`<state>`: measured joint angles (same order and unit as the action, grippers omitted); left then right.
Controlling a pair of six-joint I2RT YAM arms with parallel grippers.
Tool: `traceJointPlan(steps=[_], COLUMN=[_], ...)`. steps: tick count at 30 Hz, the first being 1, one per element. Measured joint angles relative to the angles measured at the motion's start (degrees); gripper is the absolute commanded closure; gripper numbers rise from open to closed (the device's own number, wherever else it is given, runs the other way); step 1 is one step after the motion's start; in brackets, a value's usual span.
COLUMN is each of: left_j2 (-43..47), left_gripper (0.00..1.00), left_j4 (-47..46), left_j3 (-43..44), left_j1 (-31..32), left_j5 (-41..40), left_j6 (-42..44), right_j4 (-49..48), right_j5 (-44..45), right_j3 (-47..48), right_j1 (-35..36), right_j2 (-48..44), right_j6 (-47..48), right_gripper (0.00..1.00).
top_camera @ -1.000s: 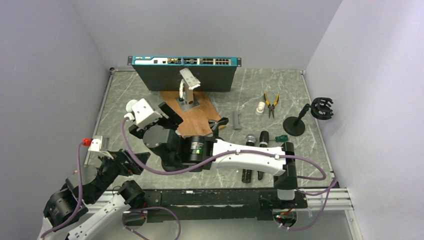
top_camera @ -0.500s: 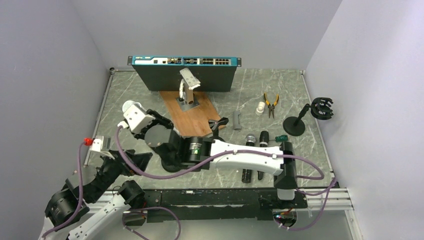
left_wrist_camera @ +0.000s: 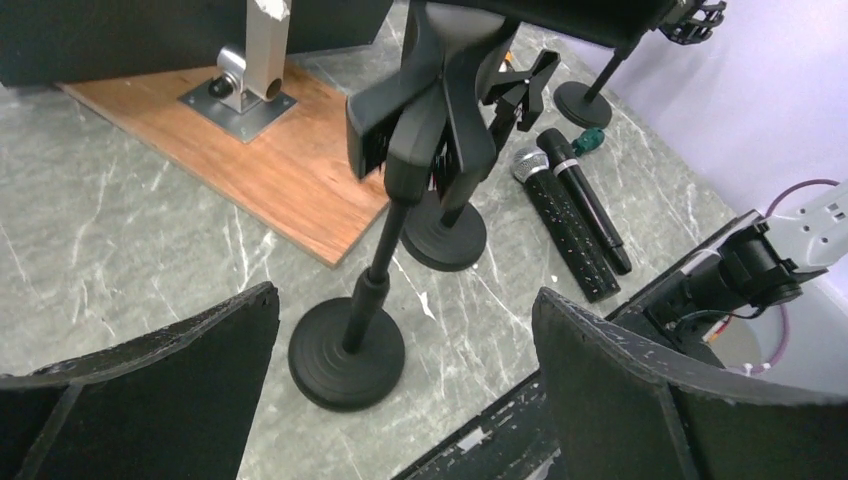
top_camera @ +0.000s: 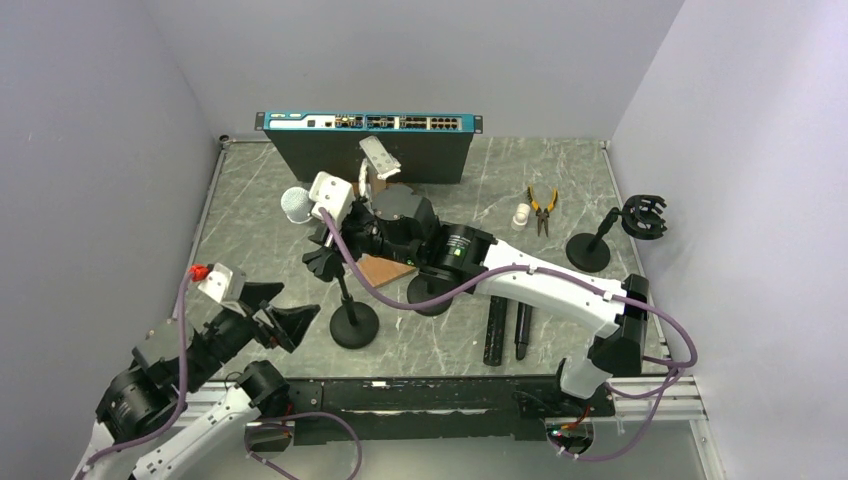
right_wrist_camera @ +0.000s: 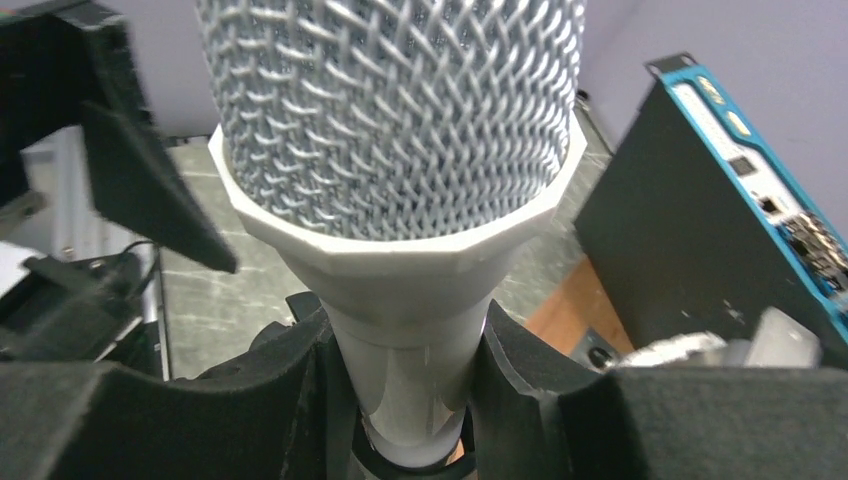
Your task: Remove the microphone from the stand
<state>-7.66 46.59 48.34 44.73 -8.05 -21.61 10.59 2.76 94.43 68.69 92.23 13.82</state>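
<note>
Soft, even light falls from overhead. The stand [left_wrist_camera: 347, 350] throws only a faint shadow on the table [top_camera: 235, 240], whose stone shows a dull sheen and no glare. Up close the microphone [right_wrist_camera: 390, 110] mesh is sharp, the blue-edged box [right_wrist_camera: 700, 220] behind it blurred. The left gripper [left_wrist_camera: 405, 300] fingers [left_wrist_camera: 620, 390] loom dark and soft-edged.

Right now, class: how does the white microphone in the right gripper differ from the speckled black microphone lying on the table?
Colour: the white microphone has a white body; the speckled black microphone has a dark one.
Pose: the white microphone is clamped in the right gripper, off the table; the speckled black microphone lies flat on the table, ungripped.
Shared: both have silver mesh heads.
</note>
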Motion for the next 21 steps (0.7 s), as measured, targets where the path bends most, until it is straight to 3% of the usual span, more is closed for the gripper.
traceJointPlan(steps=[6,12,19,21], left_j2=[-6.0,-9.0,-14.7,-15.2], left_gripper=[0.01,0.0,0.05,0.1], left_j4=[-4.5,-10.9,-13.0,-13.3], left_j3=[0.4,-0.1,0.0,-0.1], left_j1=[0.0,0.0,0.0,0.0], left_j5=[0.1,0.0,-0.5,-0.1], left_j6=[6.5,10.1,12.5,12.9], right_j4=[-1.0,-1.7,-2.0,-2.2], right_j5=[-8.2,-9.3,-9.5,-9.8], right_j3=[-0.5,-0.9,-1.0,-1.1], right_j1=[-0.7,-0.9,-1.0,-1.2], right_j2=[0.0,0.0,0.0,0.0], right_j6=[-0.4,-0.6,-0.6,-0.7], right_gripper=[1.0,1.0,1.0,1.0])
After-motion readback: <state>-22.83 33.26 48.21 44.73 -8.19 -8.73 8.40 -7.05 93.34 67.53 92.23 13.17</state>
